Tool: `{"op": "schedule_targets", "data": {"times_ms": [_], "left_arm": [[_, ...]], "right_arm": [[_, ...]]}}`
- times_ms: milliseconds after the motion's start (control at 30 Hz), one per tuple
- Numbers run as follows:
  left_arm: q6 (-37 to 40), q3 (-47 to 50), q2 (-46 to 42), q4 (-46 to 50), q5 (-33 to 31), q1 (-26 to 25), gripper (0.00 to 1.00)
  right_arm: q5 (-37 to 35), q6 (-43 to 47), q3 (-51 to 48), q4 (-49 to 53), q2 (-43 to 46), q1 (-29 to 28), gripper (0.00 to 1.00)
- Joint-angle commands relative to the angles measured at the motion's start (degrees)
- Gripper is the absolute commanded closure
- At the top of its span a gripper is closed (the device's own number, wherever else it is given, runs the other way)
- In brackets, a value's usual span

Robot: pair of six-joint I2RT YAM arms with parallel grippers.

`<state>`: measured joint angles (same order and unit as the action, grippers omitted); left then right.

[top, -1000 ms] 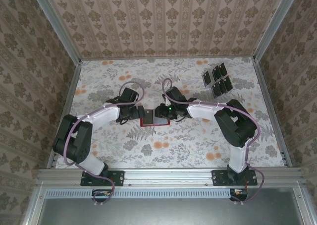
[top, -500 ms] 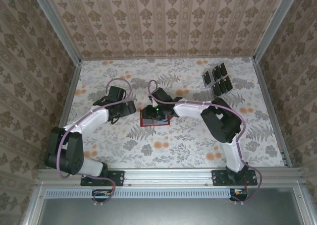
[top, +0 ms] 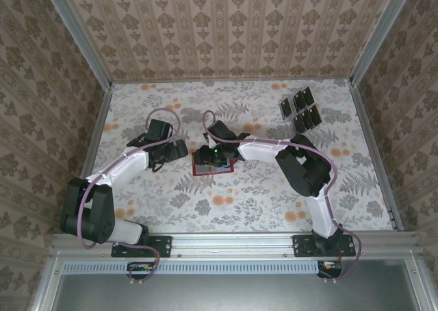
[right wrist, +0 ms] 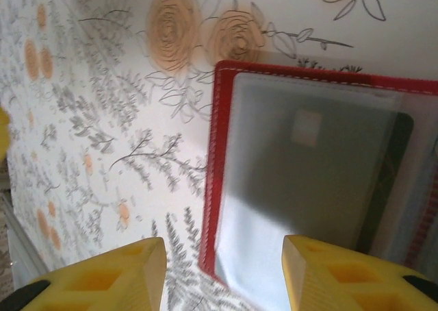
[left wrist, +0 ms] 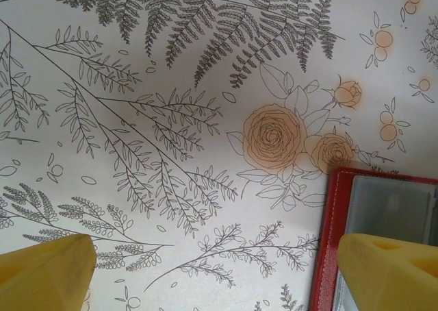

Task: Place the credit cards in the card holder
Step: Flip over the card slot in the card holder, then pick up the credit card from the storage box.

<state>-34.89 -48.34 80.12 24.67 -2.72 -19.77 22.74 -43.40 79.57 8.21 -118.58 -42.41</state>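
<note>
Card holder (top: 220, 168) lying open, pockets up, directly under the right gripper (top: 212, 155).
Its long axis appears to run side to side, from one gripper toward the other; a dark card (right wrist: 321, 174) shows through one pocket. Right gripper jaws stand partly apart, empty, straddling the red border (right wrist: 209, 188). Left gripper (left wrist: 215, 273), wide and empty, sits at the holder's edge; contact cannot be told. Risk: nothing pins the holder, so a pushed card may slide it. Remaining credit cards (top: 300, 111) lie well beyond the right gripper.
</note>
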Motion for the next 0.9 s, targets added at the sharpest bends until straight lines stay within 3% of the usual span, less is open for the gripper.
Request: {"op": "schedule_targets", "data": {"times_ms": [0, 200, 400, 600, 867], "left_arm": [[1.5, 0.7, -0.4, 1.3, 1.0, 0.4, 0.0], [2.1, 0.2, 1.0, 0.9, 2.0, 0.0, 0.0], [2.7, -1.7, 2.2, 1.6, 1.3, -2.3, 0.0], [2.6, -4.4, 4.9, 2.2, 0.7, -5.2, 0.0], [1.8, -6.7, 7.6, 2.5, 0.1, -8.2, 0.0]], "right_arm": [[2.2, 3.0, 1.0, 2.2, 8.4, 1.9, 0.49], [0.5, 7.1, -1.0, 9.1, 16.7, 10.0, 0.48], [-12.4, 15.1, -0.1, 21.7, 21.1, 21.9, 0.5], [-25.7, 23.8, 7.3, 31.2, 17.4, 29.0, 0.53], [-37.6, 29.9, 16.5, 33.9, 8.4, 30.5, 0.56]]}}
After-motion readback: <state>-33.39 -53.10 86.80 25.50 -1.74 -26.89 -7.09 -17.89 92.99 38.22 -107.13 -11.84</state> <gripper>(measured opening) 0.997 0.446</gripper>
